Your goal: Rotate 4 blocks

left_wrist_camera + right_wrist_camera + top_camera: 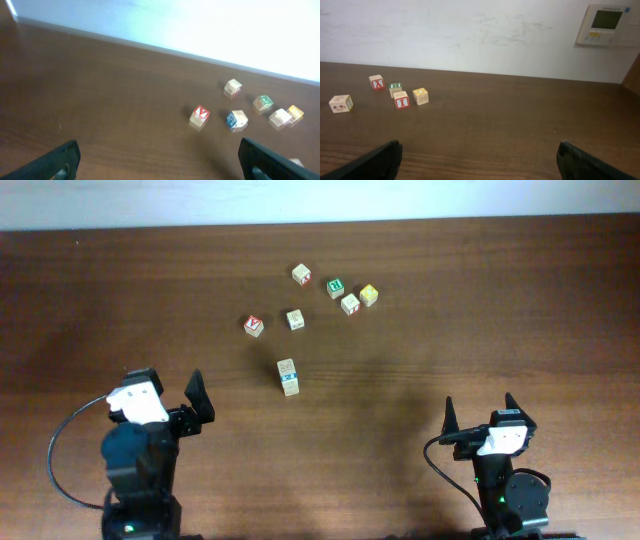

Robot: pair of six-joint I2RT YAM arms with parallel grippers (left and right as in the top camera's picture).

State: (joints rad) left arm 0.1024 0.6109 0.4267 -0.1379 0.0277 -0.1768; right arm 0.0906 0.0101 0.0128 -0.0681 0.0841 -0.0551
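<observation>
Several small wooden blocks lie at the table's far middle. A pale block with a blue side [295, 319] [236, 120] [341, 103] sits beside a red-faced cube [254, 326] [200, 115]. Another beige block [302, 274] [232, 87] [376, 81] lies farthest back. A pale block [350, 304] [279, 118] [401, 99] sits between the green cube [336, 287] and the yellow cube [369, 295]. The nearest beige block [289, 377] touches another block. My left gripper [168, 386] [159, 145] and right gripper [480, 412] [480, 145] hang open and empty near the front edge, well short of the blocks.
The dark wooden table [480, 300] ends at a white wall [470, 30] behind the blocks. A wall control panel [605, 24] hangs at the far right. Both arm bases stand at the front edge, left and right.
</observation>
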